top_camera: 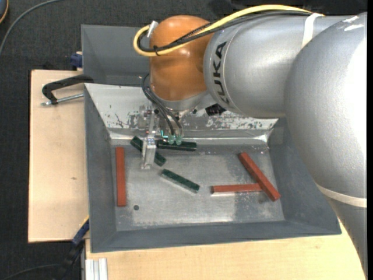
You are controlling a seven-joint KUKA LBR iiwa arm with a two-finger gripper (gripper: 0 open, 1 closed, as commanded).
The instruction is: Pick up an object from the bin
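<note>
A grey metal bin (99,174) seen from above. Nearest, at the right of its floor, two red bars (258,175) meet in a V. Another red bar (120,177) lies by the left wall, and a dark green bar (180,180) lies mid-floor. Farther back, the gripper (148,156) hangs low over a cluster of dark green bars (180,146) near the far wall. It partly hides them, so their number is unclear. Whether the gripper is open or closed cannot be told.

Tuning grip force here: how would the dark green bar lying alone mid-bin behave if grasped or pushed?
The dark green bar looks straight and flat-sided, so probably stiff and likelier to slide than roll. It is slim, so likely light. Lying flat on the bin floor, it may pivot if pushed off-centre.
</note>
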